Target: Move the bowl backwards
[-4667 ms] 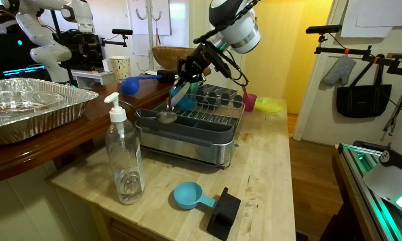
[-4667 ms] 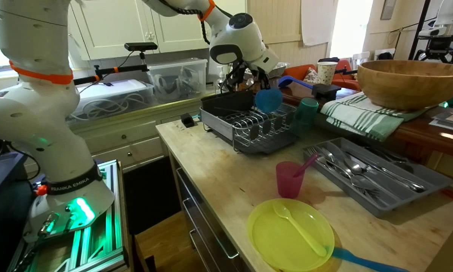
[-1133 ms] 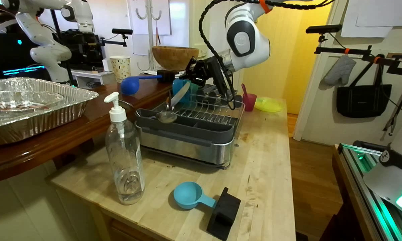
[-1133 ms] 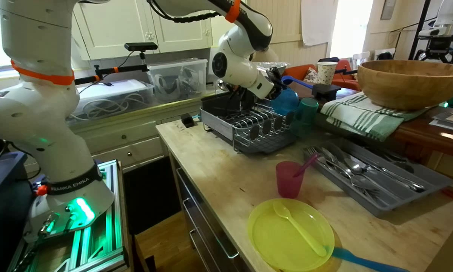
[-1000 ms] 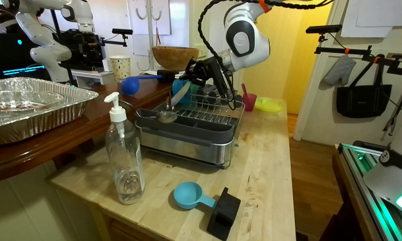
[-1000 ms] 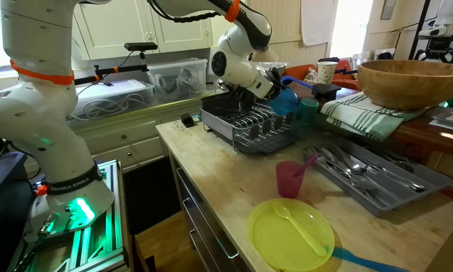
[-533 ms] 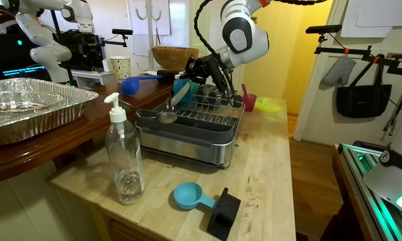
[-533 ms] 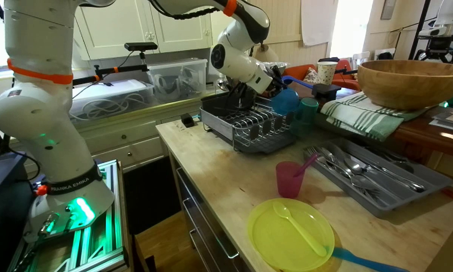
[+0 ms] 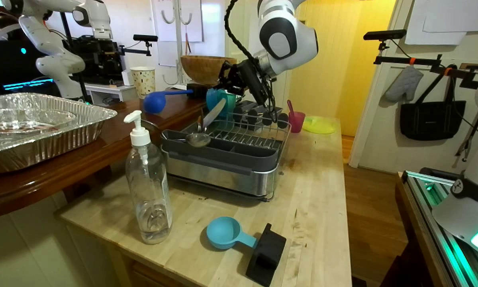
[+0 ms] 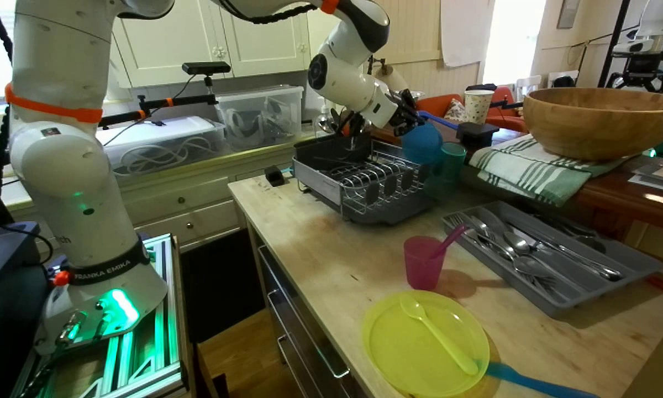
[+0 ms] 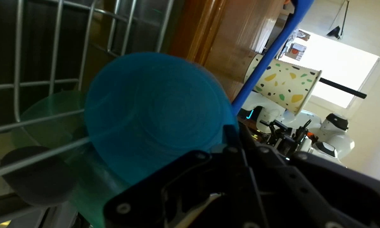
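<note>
My black end effector (image 11: 238,130) is pinched down narrow on the rim of the small turquoise-blue round plastic bowl (image 11: 164,104), going by the wrist view. Bowl's standing tipped up on its side at a corner of the grey and silver dish rack (image 9: 219,177), right beside a translucent green plastic cup (image 10: 450,166) (no clue from my end whether the bowl's lower edge touches the rack). In both exterior views my white arm (image 9: 288,40) reaches in over the rack with the wrist slanting down.

Rack sits on the pale wooden bench (image 9: 314,199). In an exterior view I've also got a clear pump bottle (image 9: 147,187) and a light blue scoop (image 9: 223,233) with its handle up against a black block (image 9: 267,255). At the opposite end of the bench: a pink plastic cup (image 10: 422,265) with a pink handle (image 10: 448,241) poking out, a round yellow plastic plate (image 10: 387,354) with a yellow spoon (image 10: 441,338) lying on it, and a grey plastic tray (image 10: 572,293) of metal cutlery (image 10: 515,242). Higher up there's a big brown wooden bowl (image 10: 602,119) on a green-and-white striped towel (image 10: 541,171).
</note>
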Controlling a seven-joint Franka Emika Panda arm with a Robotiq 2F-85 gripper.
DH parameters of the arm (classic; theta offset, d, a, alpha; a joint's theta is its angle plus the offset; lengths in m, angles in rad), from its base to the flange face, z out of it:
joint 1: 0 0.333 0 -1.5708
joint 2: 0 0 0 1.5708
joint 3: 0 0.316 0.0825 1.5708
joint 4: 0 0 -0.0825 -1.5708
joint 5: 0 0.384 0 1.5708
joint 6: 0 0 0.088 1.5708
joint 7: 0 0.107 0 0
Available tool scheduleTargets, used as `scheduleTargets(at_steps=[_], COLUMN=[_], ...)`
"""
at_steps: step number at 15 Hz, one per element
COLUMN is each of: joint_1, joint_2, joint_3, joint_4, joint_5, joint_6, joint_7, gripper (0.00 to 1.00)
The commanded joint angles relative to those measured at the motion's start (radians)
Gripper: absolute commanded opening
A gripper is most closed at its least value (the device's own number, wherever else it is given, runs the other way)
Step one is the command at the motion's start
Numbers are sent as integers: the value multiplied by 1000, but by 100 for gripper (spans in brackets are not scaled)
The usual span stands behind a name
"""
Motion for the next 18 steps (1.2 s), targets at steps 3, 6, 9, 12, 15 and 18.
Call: scheduleTargets(at_steps=[3, 6, 9, 12, 15, 18], joint_1=[217, 315, 387, 435, 458, 475], joint_2=[67, 114, 154, 195, 224, 262], joint_3=[-193, -292, -363, -411, -426, -462], joint_4=[19, 18, -2, -14, -24, -13], joint_5=[0, 0, 0, 0, 0, 0], joint_6=[27, 15, -6, -34, -59, -89], joint_7=[115, 159, 197, 253, 301, 355], gripper=[1, 1, 1, 1, 1, 1])
